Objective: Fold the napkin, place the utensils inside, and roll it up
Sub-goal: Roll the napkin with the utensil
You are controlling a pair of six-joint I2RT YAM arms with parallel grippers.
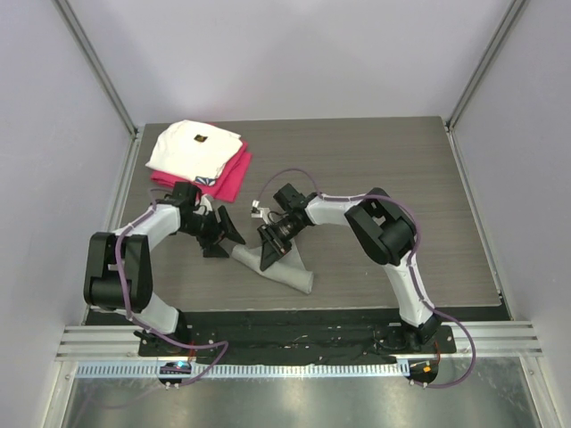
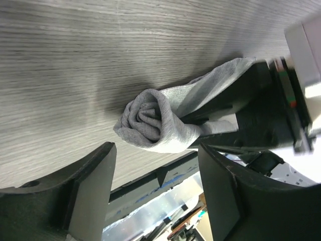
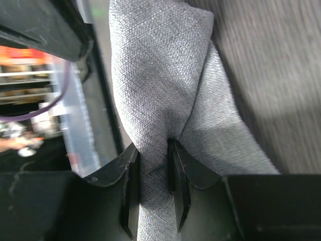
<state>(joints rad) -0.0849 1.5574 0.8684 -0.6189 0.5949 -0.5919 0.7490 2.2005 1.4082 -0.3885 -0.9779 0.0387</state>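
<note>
Item: napkin (image 1: 284, 270), light grey cloth, rolled into a loose tube, lying on the grey wood-grain worktop (image 1: 401, 160) near its front edge, between the two arms, slanting from upper left to lower right in the top view. Left end of the roll: seen end-on from the left wrist (image 2: 150, 123), showing a spiral of gathered folds; it rests on the worktop. Left hand (image 1: 227, 239): open, its two dark fingers (image 2: 90, 191) spread wide with nothing gripped; the rolled end lies just beyond the fingertips, and whether they touch it cannot be told. Right hand (image 1: 268, 252): closed, pinching a raised fold of the napkin near the roll's left half; in the right wrist view the fingers (image 3: 129, 173) press the cloth (image 3: 155, 75) from both sides, with the fabric running up and away between them. The same hand shows in the left wrist view as a black body (image 2: 261, 110) over the far part of the roll. Also on the worktop, far left corner, well apart from the napkin: white folded cloth (image 1: 194, 147) bearing a small dark mark, stacked on a magenta-red folded cloth (image 1: 230, 178)
</note>
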